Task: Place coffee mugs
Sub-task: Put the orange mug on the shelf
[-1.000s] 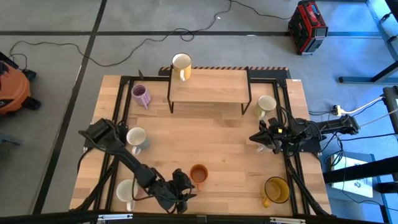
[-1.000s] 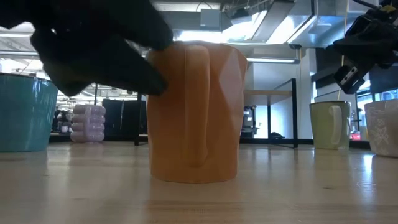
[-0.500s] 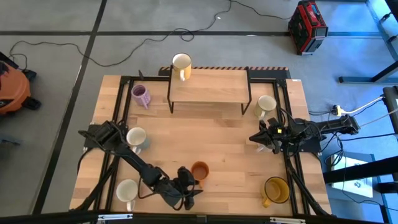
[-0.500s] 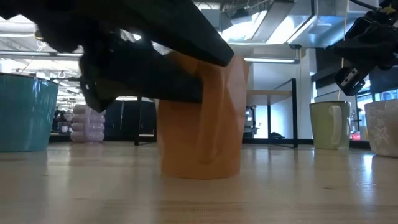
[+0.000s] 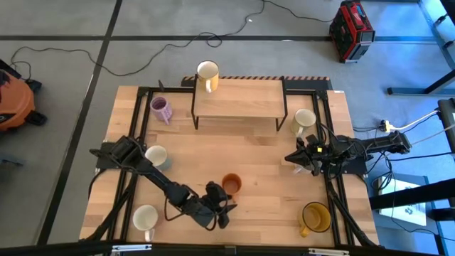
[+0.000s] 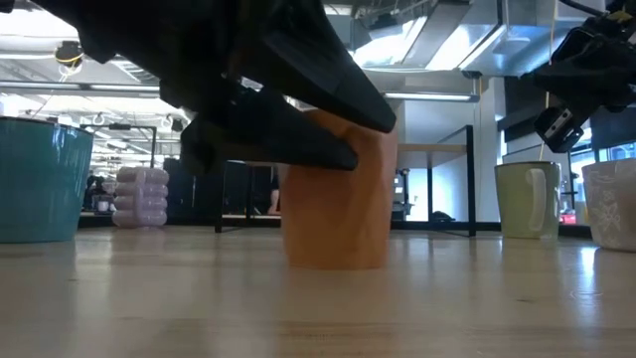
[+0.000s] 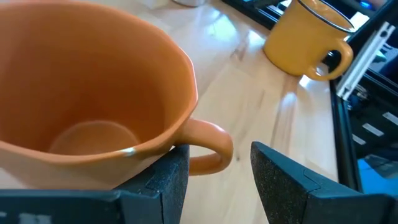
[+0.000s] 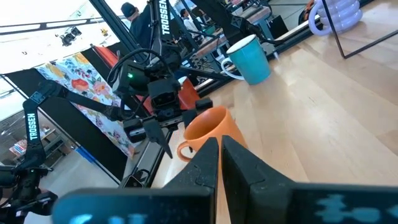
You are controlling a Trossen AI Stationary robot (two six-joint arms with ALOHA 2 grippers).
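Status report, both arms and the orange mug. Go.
Left gripper open, fingers astride the orange mug's handle. Mug upright on the table. Right gripper shut, waiting at the right edge. Nothing in the way.

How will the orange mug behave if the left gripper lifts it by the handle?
The orange mug looks rigid and glazed, so probably slick against the fingers. The left gripper straddles only the thin handle, off to one side, so the mug may swing or tilt when lifted. Its wide flat base on the table suggests sliding rather than tipping if pushed.
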